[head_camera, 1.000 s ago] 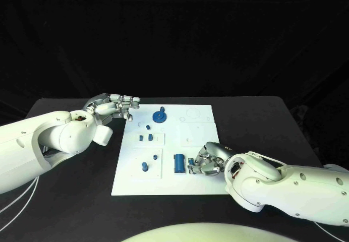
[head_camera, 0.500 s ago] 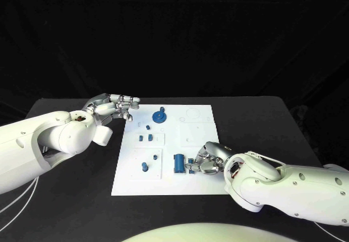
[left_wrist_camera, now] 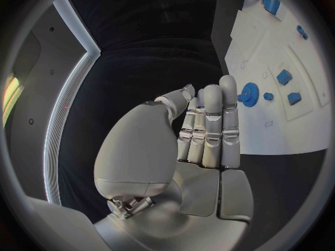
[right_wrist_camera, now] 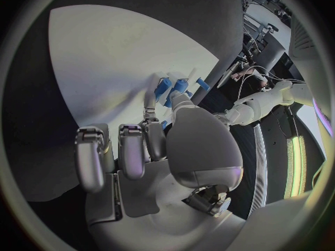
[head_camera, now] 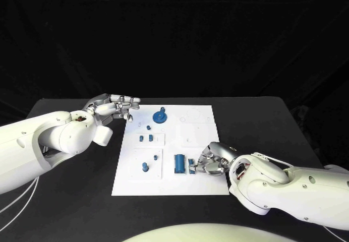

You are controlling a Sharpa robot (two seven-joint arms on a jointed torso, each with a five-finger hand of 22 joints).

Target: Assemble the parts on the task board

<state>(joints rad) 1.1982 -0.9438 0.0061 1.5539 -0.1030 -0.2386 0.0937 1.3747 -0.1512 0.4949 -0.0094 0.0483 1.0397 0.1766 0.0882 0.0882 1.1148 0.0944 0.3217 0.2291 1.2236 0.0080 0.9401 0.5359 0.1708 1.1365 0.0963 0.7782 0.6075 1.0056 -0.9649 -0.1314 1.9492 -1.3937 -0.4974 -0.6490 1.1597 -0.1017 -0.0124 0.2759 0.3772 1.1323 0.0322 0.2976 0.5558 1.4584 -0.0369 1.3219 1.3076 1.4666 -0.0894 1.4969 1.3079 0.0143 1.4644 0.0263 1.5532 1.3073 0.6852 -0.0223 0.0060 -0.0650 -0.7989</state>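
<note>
The white task board [head_camera: 196,184] lies mid-table. On it are a blue gear [head_camera: 159,118], two small blue parts [head_camera: 146,137], two more [head_camera: 148,163] and a blue cylinder [head_camera: 179,162]. My right hand [head_camera: 209,161] is raised over the board's near right area, fingers curled. Its fingertips are at a small blue part [head_camera: 192,166] just right of the cylinder; the right wrist view shows that part [right_wrist_camera: 167,88] at the fingertips [right_wrist_camera: 150,97]. My left hand [head_camera: 118,107] hovers at the board's far left corner, holding nothing. In the left wrist view its fingers [left_wrist_camera: 211,122] stand side by side, with the gear [left_wrist_camera: 249,93] beyond them.
Black table [head_camera: 65,191] surrounds the board on all sides. The board's far right part [head_camera: 195,117] carries only pale outlines. My left forearm [head_camera: 44,141] lies over the table's left side, my right forearm [head_camera: 291,189] over its near right corner.
My right hand has barely moved, and the small blue part is still in the same spot. The left hand has stayed put.
</note>
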